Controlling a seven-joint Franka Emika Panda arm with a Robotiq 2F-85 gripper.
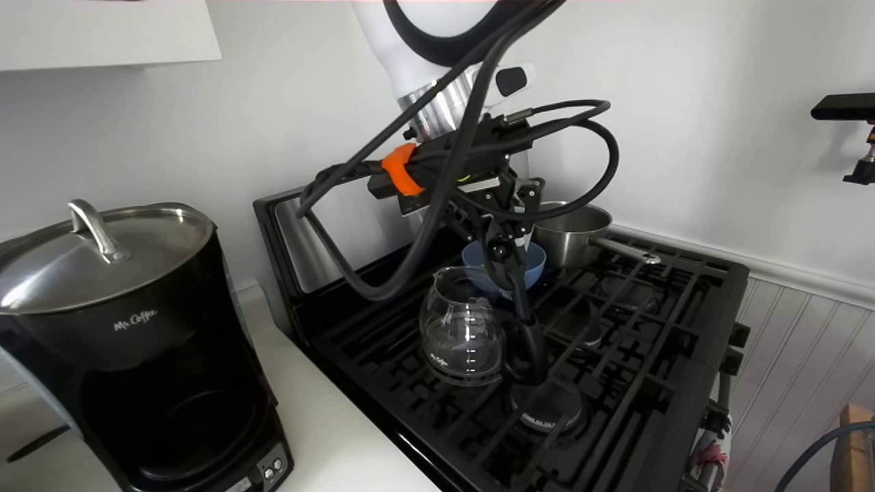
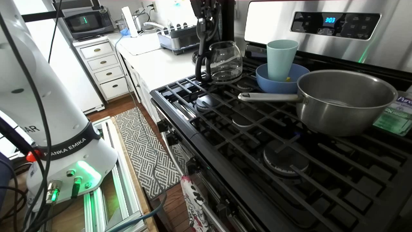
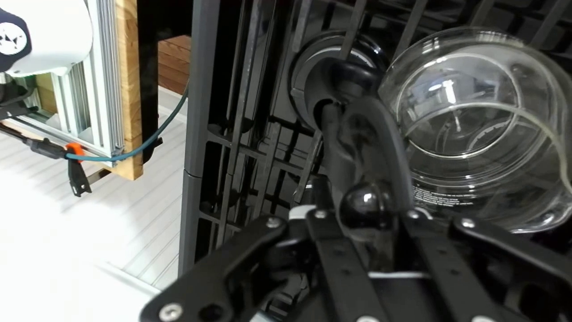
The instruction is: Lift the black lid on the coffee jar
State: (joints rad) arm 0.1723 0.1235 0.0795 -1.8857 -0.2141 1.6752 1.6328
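On the stove [image 2: 225,170], right at the handle [image 2: 199,66] of the coffee jar [image 3: 473,134], see black lid [image 3: 380,147] up on edge, off the jar's mouth [image 1: 459,285]; prob. joined at handle top, but can't make out any hinge. From claw [image 3: 366,208], find lid straight below & partly btwn the jaws, one jaw each side. Can't say if pinched or merely straddled, b/c of black on black; see a gap btwn jaws, yet no sure contact. Read long axis as near upright in both exterior views, running from handle up into claw, w/ maybe a slight lean to the jar side. Note glass body off to one side of that line, at rt in wrist view, so steer any lift away from it. Judge lift as well along, w/ mouth bare & lid raised. Next, prob. open the jaws & let go of the lid, then back away; don't yank. Watch for hauling whole jar up by its handle or clipping glass rim. Have just one arm [image 2: 69,108], so no choice of side. Mind blue bowl [image 2: 273,85] w/ cup [image 2: 280,59] in it, near jar, & steel pot [image 2: 341,116] past it.
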